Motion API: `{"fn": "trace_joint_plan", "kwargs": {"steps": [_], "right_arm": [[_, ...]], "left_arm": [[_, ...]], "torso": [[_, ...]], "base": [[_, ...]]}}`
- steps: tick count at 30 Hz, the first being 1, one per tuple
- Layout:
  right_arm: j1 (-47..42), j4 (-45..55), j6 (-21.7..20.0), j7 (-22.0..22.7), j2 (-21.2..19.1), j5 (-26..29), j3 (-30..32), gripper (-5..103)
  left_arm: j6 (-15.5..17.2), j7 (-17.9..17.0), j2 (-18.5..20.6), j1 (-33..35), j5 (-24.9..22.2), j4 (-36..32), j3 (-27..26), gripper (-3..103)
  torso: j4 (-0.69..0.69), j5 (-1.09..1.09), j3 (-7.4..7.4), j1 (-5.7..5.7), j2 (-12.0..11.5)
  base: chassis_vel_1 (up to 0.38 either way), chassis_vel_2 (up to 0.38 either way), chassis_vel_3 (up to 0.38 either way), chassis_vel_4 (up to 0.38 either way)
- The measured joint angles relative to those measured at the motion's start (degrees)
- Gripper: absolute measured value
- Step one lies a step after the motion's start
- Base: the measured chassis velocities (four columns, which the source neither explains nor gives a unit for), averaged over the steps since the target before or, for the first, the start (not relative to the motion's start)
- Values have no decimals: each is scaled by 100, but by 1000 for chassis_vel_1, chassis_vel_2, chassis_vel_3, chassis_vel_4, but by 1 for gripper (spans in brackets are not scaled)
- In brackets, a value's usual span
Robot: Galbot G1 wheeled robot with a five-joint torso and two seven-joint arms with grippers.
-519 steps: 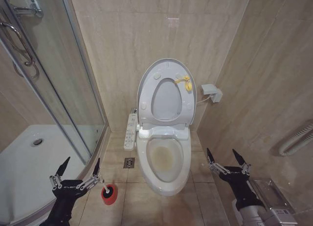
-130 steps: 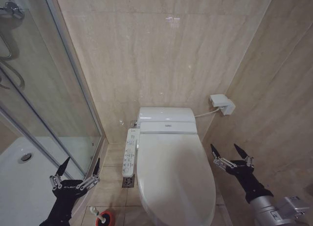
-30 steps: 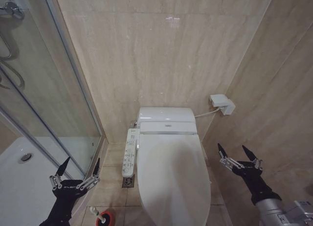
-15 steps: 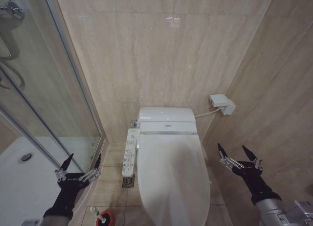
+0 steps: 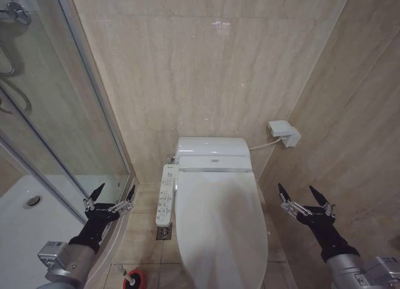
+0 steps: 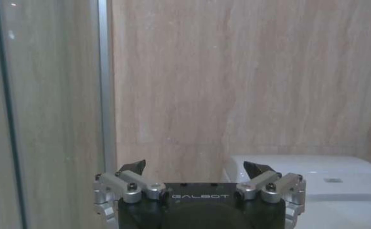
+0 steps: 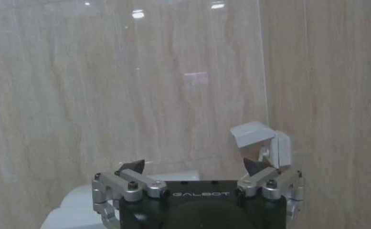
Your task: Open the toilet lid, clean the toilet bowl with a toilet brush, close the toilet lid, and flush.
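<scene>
The toilet lid (image 5: 220,229) lies shut, a glossy white oval covering the toilet bowl, which is hidden. The toilet brush (image 5: 125,275) stands in its red holder (image 5: 137,281) on the floor left of the toilet, at the bottom edge of the head view. My left gripper (image 5: 114,195) hangs open and holds nothing, left of the toilet near the shower's glass; the left wrist view has it (image 6: 195,168) facing the wall. On the toilet's right, my right gripper (image 5: 305,198) is open too, with nothing in it, and its wrist view has it (image 7: 194,166) facing the wall.
A white control panel (image 5: 167,194) runs along the toilet's left side, in front of the back unit (image 5: 214,152). A white wall box (image 5: 284,132) with a cable sits at the right wall. The glass shower door (image 5: 56,114) and shower tray (image 5: 25,226) stand close at left.
My left arm has lowered and moved toward the toilet's left side over the last second. The right arm has moved a little. Compared with 17 s ago the lid is down; the camera has shifted.
</scene>
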Motion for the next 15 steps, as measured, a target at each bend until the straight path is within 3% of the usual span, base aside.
{"fn": "trace_joint_plan", "kwargs": {"steps": [10, 15], "right_arm": [[0, 0, 0, 0, 0, 0, 0, 100], [0, 0, 0, 0, 0, 0, 0, 100]], "left_arm": [[-461, 181, 293, -192, -133, 500, -62, 103], [-705, 300, 580, -533, -241, 1083, 37, 103]], "torso": [[-1, -1, 0, 0, 0], [-1, 0, 0, 0, 0]], "base": [[0, 0, 0, 0], [0, 0, 0, 0]]}}
